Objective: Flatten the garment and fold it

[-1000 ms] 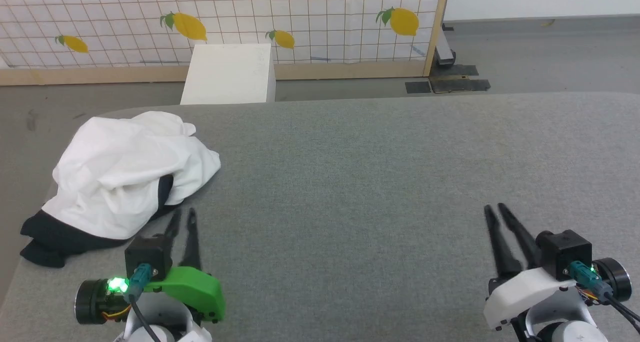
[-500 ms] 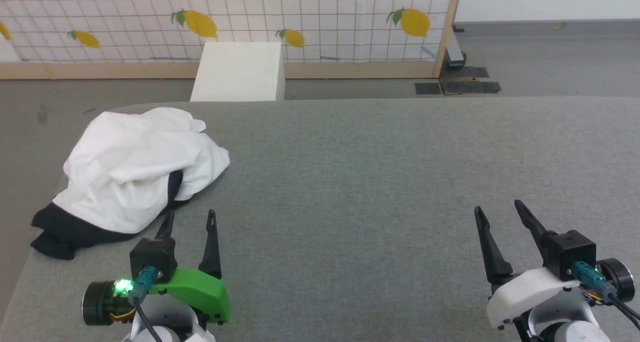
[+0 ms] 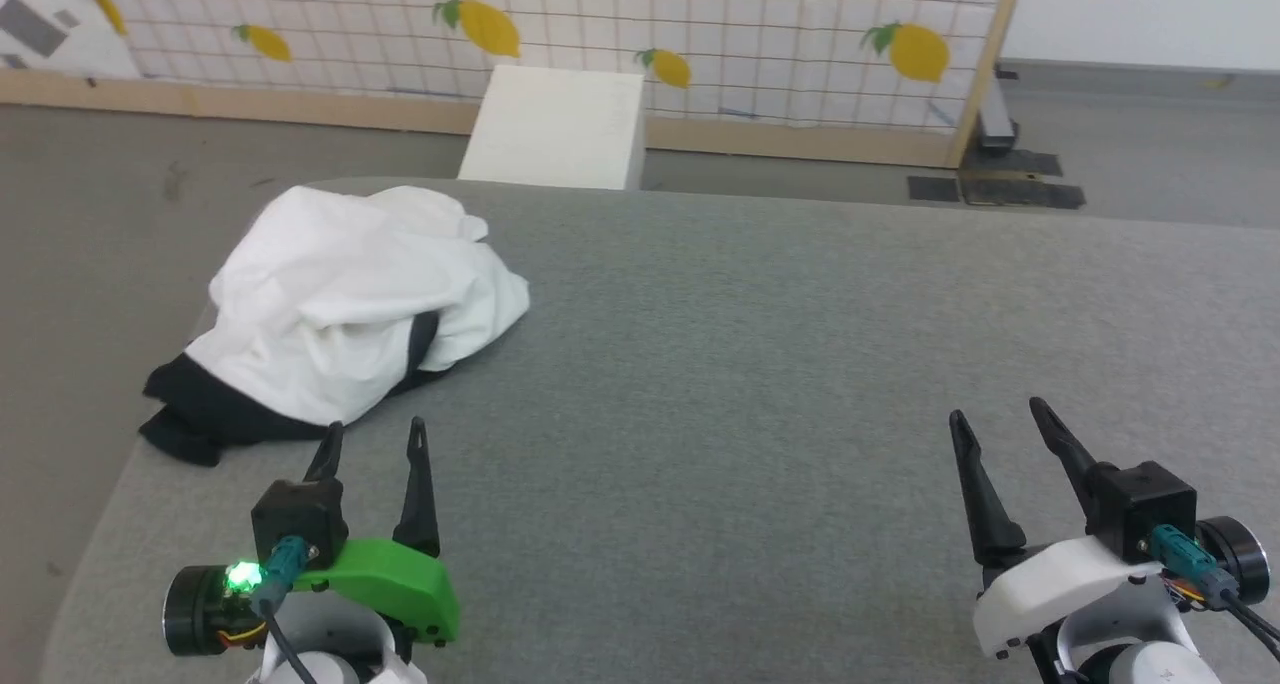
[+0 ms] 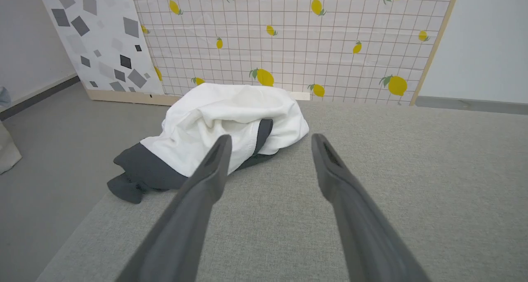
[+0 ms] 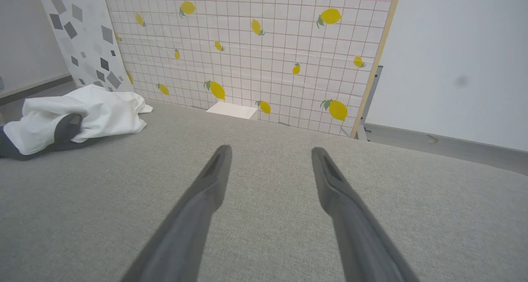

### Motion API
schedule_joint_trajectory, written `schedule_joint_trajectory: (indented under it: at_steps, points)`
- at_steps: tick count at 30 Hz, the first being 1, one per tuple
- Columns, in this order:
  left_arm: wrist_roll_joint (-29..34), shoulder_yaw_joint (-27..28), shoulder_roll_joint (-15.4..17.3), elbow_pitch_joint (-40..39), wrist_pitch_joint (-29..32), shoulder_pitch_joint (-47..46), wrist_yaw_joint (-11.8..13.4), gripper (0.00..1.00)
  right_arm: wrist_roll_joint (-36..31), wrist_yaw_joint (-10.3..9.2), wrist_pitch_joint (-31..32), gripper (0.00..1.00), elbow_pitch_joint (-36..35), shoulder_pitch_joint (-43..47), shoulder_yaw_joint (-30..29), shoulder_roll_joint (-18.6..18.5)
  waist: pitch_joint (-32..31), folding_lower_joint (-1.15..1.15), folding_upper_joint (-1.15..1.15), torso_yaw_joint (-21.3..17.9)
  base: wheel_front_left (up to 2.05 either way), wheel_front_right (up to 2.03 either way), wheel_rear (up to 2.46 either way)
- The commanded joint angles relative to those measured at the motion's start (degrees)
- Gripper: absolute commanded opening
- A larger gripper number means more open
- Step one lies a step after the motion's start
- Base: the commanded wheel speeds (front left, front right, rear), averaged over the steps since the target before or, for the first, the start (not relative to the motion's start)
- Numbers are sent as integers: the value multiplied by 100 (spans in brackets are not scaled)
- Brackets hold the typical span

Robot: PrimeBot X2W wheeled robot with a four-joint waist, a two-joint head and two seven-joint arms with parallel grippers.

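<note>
Crumpled shirt (image 3: 350, 294) heaped at the desk's (image 3: 750, 364) left edge, nothing gripped.
Black sleeve fabric trails toward the rim. The left end effector (image 3: 376, 427) hovers just beside the heap, fingers spread wide, probably staged for the first grab; the right end effector (image 3: 997, 412), equally wide and empty, hangs well apart over bare desk.
</note>
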Motion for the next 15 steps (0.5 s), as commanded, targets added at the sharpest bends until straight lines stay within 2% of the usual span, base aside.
schedule_joint_trajectory:
  at_steps: [1,15]
  points:
    - [-94,-5,34,20,-57,-72,38,100,43,-2,-48,100,4,-39,1,0,16,0,0,159,0,0,0]
    - [-257,11,63,20,-226,-22,125,100,97,-3,-95,100,16,-86,52,-1,68,0,0,689,0,0,0]
